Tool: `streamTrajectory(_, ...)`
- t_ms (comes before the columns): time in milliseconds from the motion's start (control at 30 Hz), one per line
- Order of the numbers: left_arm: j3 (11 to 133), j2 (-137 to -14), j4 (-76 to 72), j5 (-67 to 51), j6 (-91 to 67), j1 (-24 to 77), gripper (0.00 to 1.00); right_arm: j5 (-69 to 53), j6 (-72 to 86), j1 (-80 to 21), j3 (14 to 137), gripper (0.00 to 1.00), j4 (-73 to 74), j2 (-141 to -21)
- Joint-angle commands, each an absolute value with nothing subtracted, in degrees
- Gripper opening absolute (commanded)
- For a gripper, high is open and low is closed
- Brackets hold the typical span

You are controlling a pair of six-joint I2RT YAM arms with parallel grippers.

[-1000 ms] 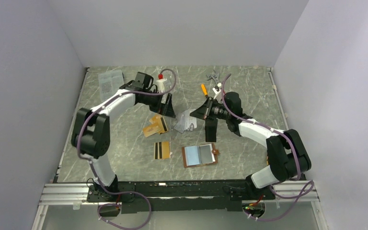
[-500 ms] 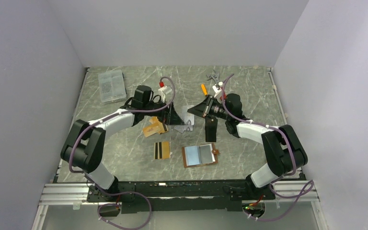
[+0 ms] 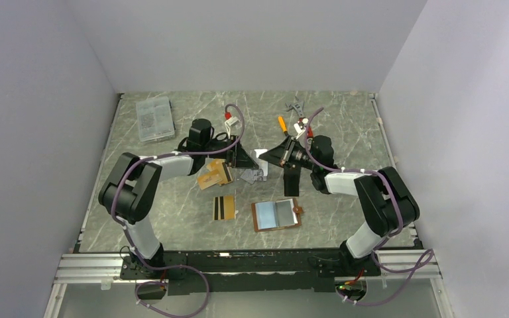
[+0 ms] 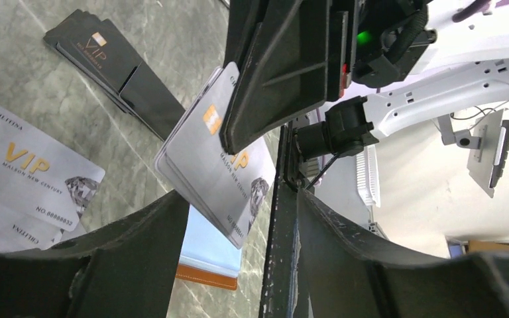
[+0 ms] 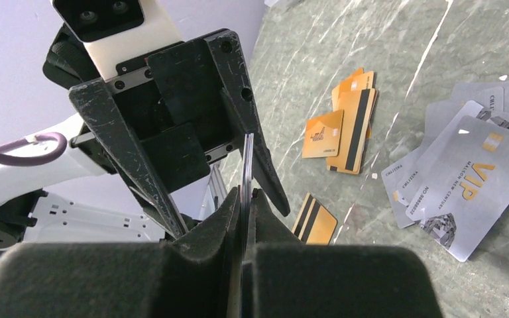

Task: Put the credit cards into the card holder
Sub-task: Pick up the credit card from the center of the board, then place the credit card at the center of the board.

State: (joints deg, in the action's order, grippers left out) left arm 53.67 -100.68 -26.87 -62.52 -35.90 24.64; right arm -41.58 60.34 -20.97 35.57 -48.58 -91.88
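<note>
My right gripper (image 3: 273,156) is shut on a thin stack of silver-grey credit cards (image 4: 215,165), held upright above the table and seen edge-on in the right wrist view (image 5: 246,165). My left gripper (image 3: 244,158) is open and faces it, its fingers (image 5: 129,156) on either side of the held stack without closing on it. More silver cards (image 3: 253,174) lie fanned on the table below, orange cards (image 3: 212,176) lie to their left, and a gold card with black stripes (image 3: 224,207) lies nearer. The tan card holder (image 3: 276,214) lies open near the front.
A clear plastic box (image 3: 154,119) sits at the back left. An orange-handled tool (image 3: 282,124) and a red-handled wrench (image 3: 296,106) lie at the back, behind the right arm. Walls close in the table on three sides.
My left arm has swung in and its gripper moved right, up to the cards held by the right gripper. The right gripper has barely moved, still holding them.
</note>
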Motion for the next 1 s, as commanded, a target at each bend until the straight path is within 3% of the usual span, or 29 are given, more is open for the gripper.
streamTrajectory(0,53.25,-101.60,-40.04,-66.40,-45.01,25.21,0.61,-41.48,61.39,-21.20,35.09,0.00,-56.44,-93.14)
streamTrajectory(100,53.48,-101.86,-40.02,-66.66,-45.10,25.56,0.48,-40.61,60.86,-21.25,34.58,0.00,-56.24,-93.64)
streamTrajectory(333,54.05,-101.95,-34.69,-67.12,-40.31,25.34,0.36,-42.22,61.75,-21.17,34.29,0.00,-57.26,-94.71)
streamTrajectory(600,55.09,-100.18,-35.44,-68.63,-41.52,24.53,0.44,-41.08,56.35,-21.17,32.83,0.00,-49.38,-91.54)
streamTrajectory(967,56.30,-99.09,-36.06,-70.56,-42.33,22.88,0.41,-41.08,52.69,-21.17,31.05,0.01,-44.28,-90.00)
